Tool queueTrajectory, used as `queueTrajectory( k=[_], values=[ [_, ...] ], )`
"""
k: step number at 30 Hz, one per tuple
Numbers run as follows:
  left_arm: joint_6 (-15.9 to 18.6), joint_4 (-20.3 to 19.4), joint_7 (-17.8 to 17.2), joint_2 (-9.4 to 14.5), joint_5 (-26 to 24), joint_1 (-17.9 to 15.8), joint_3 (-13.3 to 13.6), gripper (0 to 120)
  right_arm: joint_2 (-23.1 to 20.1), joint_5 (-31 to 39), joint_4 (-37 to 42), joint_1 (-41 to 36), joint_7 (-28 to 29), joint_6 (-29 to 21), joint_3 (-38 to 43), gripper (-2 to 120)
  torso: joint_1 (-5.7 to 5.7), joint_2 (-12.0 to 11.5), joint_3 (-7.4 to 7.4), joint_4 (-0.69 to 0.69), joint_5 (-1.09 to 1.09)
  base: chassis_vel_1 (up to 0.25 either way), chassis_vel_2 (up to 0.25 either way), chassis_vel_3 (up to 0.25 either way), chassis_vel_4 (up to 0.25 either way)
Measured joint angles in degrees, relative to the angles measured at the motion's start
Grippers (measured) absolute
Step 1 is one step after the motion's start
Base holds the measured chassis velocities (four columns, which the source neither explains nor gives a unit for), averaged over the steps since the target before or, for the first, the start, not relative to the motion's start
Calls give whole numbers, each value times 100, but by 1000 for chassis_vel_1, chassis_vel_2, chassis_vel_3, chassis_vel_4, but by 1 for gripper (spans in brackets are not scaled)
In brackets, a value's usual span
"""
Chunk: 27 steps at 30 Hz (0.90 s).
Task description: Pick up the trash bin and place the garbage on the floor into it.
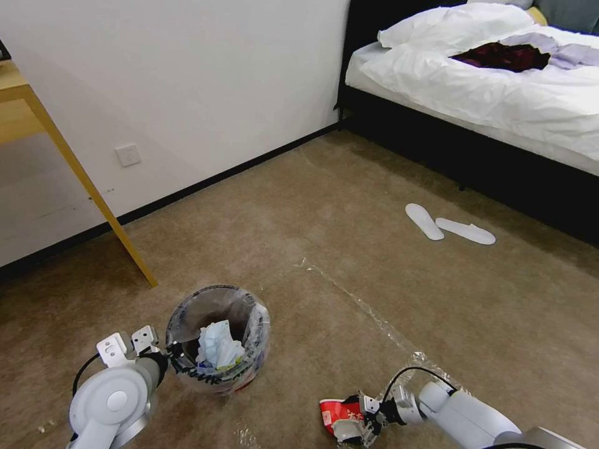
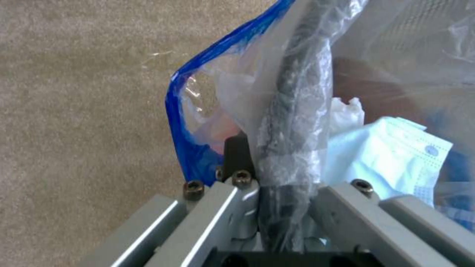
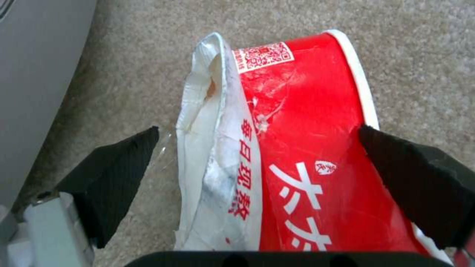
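left hand (image 1: 170, 357) clamps bin rim (image 2: 292, 111); right hand (image 3: 257, 170) straddles bowl (image 3: 307, 155).

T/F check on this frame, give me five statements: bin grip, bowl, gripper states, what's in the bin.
1. The left gripper is shut on the rim of the small round bag-lined trash bin. True.
2. The right gripper is shut on the crushed red-white paper bowl. False: its fingers stand open on either side of the bowl.
3. The bowl lies on the beige-brown carpet floor. True.
4. The bin is empty. False: a light-blue face mask sits inside.
5. Two white slippers lie inside the bin. False: they lie on the carpet near the bed.
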Motion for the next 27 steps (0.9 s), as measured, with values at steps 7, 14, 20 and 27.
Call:
queueTrajectory(
  k=[7, 14, 20, 27],
  values=[
    [-30, 16, 24, 3, 25, -11, 12, 0, 0, -2, -20, -14, 103, 6, 42, 92, 0, 0, 0, -1, -2, 0, 0, 0, 0],
    [-39, 27, 31, 24, 28, -43, 25, 0, -13, 22, -4, 5, 190, 6, 55, 68, 0, 0, 0, 0, -1, 0, 0, 0, 0],
    [-49, 46, 37, 40, 26, -71, 41, 0, -11, 62, 6, 40, 203, 8, 49, 47, 0, -1, 1, 1, 2, 0, 0, 0, 0],
    [-54, 50, 39, 51, 19, -101, 53, 0, -15, 139, 48, 62, 236, 16, 53, 25, 0, -1, 1, 1, 2, 0, 0, 0, 0]
  ],
)
